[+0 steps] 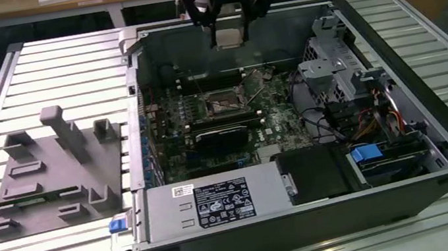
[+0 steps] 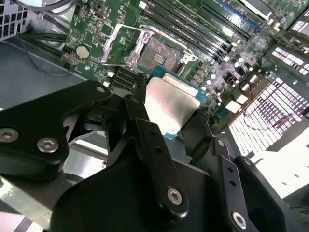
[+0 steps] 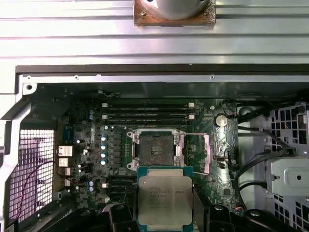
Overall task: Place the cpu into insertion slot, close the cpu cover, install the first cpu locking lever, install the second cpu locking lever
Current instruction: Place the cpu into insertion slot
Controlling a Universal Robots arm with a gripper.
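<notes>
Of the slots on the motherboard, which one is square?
The insertion slot, metal-rimmed, in the middle of the motherboard; the memory slots beside it are long and narrow. The gripper holds the cpu.

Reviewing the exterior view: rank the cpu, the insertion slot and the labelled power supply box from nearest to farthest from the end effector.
1. The cpu: clamped in the end effector, over the far wall of the computer case.
2. The insertion slot: mid-case, toward the viewer from the cpu.
3. The power supply box: along the case's near edge.
</notes>
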